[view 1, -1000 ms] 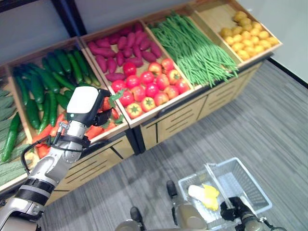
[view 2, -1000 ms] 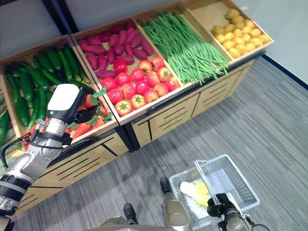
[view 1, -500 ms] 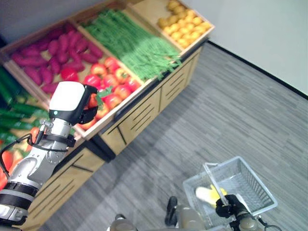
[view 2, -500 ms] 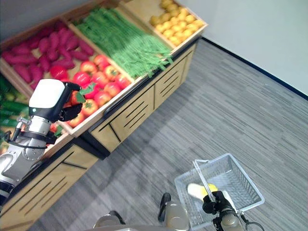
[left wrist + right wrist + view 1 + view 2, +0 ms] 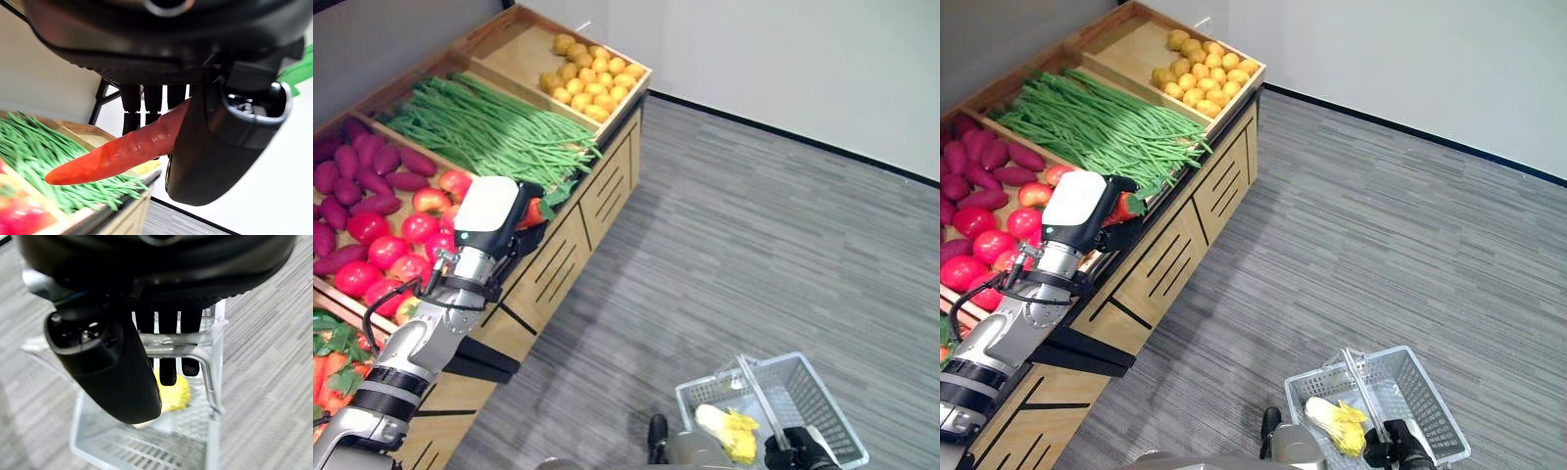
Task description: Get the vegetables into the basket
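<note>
Two hands are engaged. Nearest me, my right hand (image 5: 112,377) has its fingers curled round the handle (image 5: 171,340) of the wire basket (image 5: 822,397), which hangs low on my right above the grey floor (image 5: 734,225). One pale, yellow-tipped vegetable (image 5: 726,431) already lies inside it.

My left hand (image 5: 489,211) is raised on the other side, at the front edge of the produce stand (image 5: 573,220). Its fingers and thumb are closed on a long orange-red carrot (image 5: 117,152), which is pinched near the stem end; the tapered tip projects free beyond the fingers.

Risks, as I judge them:
- The carrot is smooth and held at one end only. A fast swing could lever it out of the pinch and drop it on the floor.
- The projecting tip could strike the stand's edge if the hand sinks before it is clear.
- The basket opening is partly crossed by its handle and my right hand; a release off centre could bounce the carrot off the rim.

Clearance: the floor between stand and basket is open. Farther off, green beans (image 5: 480,127), tomatoes (image 5: 386,250) and yellow produce (image 5: 587,83) fill the bins, well apart from the transfer path.
</note>
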